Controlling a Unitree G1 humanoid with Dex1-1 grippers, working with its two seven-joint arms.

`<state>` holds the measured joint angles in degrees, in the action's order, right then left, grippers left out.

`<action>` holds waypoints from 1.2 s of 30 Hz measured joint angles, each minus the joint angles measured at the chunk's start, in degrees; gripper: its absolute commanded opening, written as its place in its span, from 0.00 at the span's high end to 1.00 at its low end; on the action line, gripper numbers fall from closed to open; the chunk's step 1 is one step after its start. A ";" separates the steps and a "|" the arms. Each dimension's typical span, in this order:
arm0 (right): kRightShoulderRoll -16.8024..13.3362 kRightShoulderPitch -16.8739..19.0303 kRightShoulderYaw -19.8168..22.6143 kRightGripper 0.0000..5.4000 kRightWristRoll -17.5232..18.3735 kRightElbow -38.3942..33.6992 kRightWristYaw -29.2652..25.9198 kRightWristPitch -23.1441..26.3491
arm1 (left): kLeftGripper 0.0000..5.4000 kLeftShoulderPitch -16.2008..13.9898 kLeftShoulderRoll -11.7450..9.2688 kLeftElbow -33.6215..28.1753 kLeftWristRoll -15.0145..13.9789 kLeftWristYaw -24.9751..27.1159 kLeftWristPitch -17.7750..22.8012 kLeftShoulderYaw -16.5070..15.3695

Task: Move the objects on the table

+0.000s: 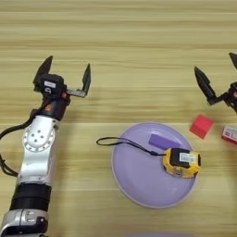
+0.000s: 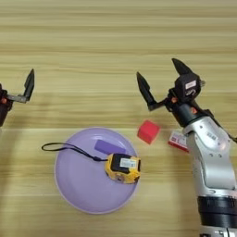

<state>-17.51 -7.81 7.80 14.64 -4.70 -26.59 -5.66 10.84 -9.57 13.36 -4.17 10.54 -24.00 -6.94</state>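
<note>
A round lilac plate (image 1: pixel 139 180) lies on the table (image 1: pixel 118 37) near the front. On it rest a flat purple block (image 1: pixel 163 140) and a yellow-and-black tape measure (image 1: pixel 182 162), whose black cord (image 1: pixel 115 141) trails off the plate's left rim. A small red cube (image 2: pixel 148 131) sits just right of the plate, and a red-and-white box (image 2: pixel 177 140) lies to the right of it, partly under my right arm. My left gripper (image 1: pixel 66 76) is open over bare wood, up and left of the plate. My right gripper (image 2: pixel 163 76) is open, above the cube, holding nothing.
Bare wood-grain planks stretch across the whole far half of the table and between the two arms. My left arm (image 1: pixel 34 166) runs down the left side, my right arm (image 2: pixel 213 171) down the right side.
</note>
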 measured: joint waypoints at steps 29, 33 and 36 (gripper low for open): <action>-13.67 -0.22 -4.02 0.00 0.51 21.09 -26.70 1.20 | 0.00 1.32 0.79 10.34 -0.92 -1.00 -6.13 -1.39; -13.40 -1.84 -5.38 0.00 -0.35 22.91 -26.98 0.95 | 0.00 1.51 0.38 11.24 -1.27 -0.20 -6.36 -1.82; -13.11 -2.91 -6.15 0.00 -1.03 23.44 -27.09 0.71 | 0.00 1.63 0.29 11.62 -1.60 -0.07 -6.49 -1.86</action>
<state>-30.62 -10.72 1.65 13.61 18.75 -53.68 -4.95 12.47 -9.27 24.98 -5.77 10.47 -30.49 -8.80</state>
